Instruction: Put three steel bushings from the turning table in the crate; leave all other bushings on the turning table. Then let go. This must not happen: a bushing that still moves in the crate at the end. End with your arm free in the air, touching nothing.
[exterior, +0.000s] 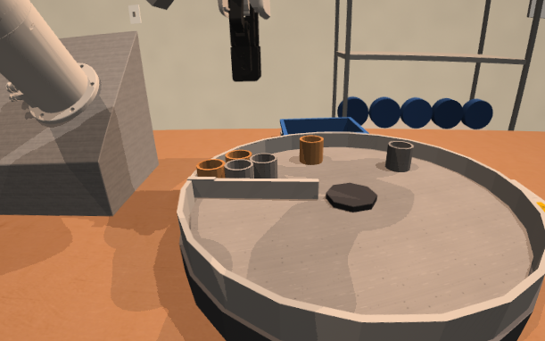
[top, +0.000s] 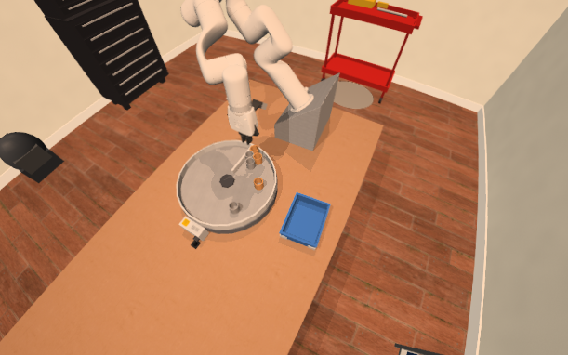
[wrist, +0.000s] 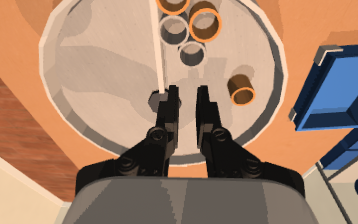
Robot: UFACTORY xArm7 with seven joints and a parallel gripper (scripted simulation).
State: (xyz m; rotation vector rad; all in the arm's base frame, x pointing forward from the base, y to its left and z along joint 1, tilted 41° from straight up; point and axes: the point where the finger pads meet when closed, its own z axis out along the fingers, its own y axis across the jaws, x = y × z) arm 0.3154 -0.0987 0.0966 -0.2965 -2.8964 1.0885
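The round grey turning table (top: 226, 186) holds steel and brass bushings. Two steel bushings (exterior: 238, 169) (exterior: 264, 165) and two brass ones (exterior: 210, 168) (exterior: 238, 155) bunch behind a pale fence bar (exterior: 255, 187). A third steel bushing (exterior: 400, 155) and a brass one (exterior: 311, 149) stand alone on the far side. My gripper (exterior: 246, 78) hangs high above the table's rim near the bunch. In the wrist view its fingers stand a little apart with nothing between them. The blue crate (top: 305, 220) is empty beside the table.
A grey pedestal block (top: 310, 116) carries the arm's base behind the table. A dark hub (exterior: 351, 196) sits at the table's centre. A small control box (top: 193, 229) is at the table's front edge. A red cart (top: 368, 42) and a black drawer cabinet (top: 103, 42) stand far off.
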